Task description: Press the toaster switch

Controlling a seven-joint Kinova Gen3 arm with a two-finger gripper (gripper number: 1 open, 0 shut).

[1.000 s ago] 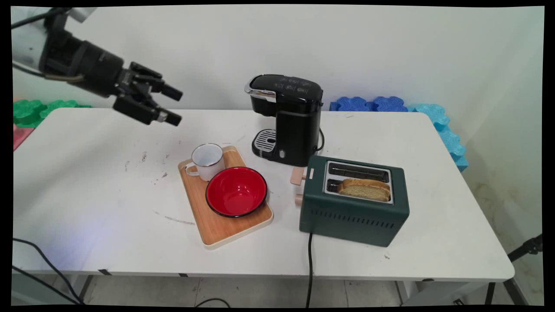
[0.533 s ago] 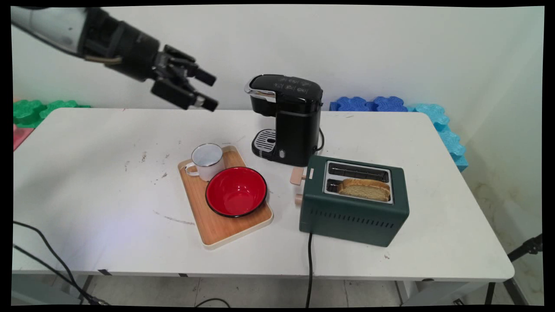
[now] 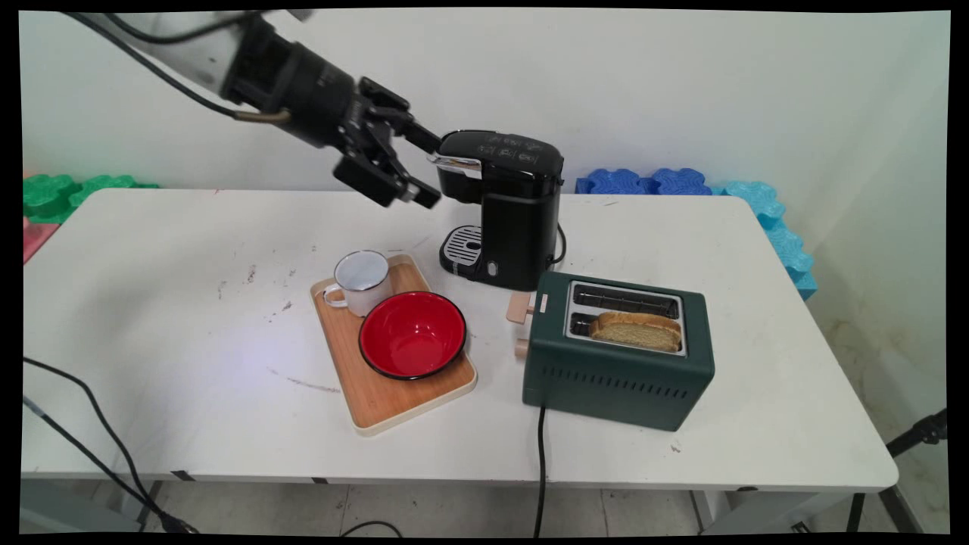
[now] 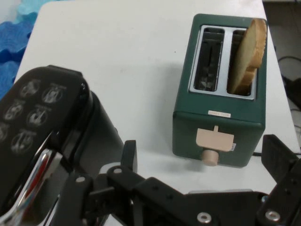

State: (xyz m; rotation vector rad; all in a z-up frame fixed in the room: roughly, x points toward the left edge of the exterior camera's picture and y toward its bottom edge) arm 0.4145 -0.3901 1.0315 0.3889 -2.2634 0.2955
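Note:
My black gripper (image 3: 429, 170) hangs open in the air just left of the black coffee machine (image 3: 503, 204), close to its chrome lid handle (image 3: 450, 161). Nothing is between its fingers. In the hand view the coffee machine's button panel (image 4: 33, 108) fills the left, with the gripper (image 4: 200, 157) open below. Beyond it stands the green toaster (image 4: 218, 89) with a slice of bread (image 4: 248, 52) in one slot. On the table the same toaster (image 3: 617, 352) sits right of the coffee machine.
A wooden tray (image 3: 378, 397) holds a white enamel mug (image 3: 362, 281) and a red bowl (image 3: 412, 333), below and left of the gripper. Blue foam mats (image 3: 681, 185) and green ones (image 3: 53, 193) lie behind the table. The toaster's cord (image 3: 540, 469) drops over the front edge.
The arm has swung to the right and slightly up across the back of the table, from the far left to beside the coffee machine. The gripper stayed open.

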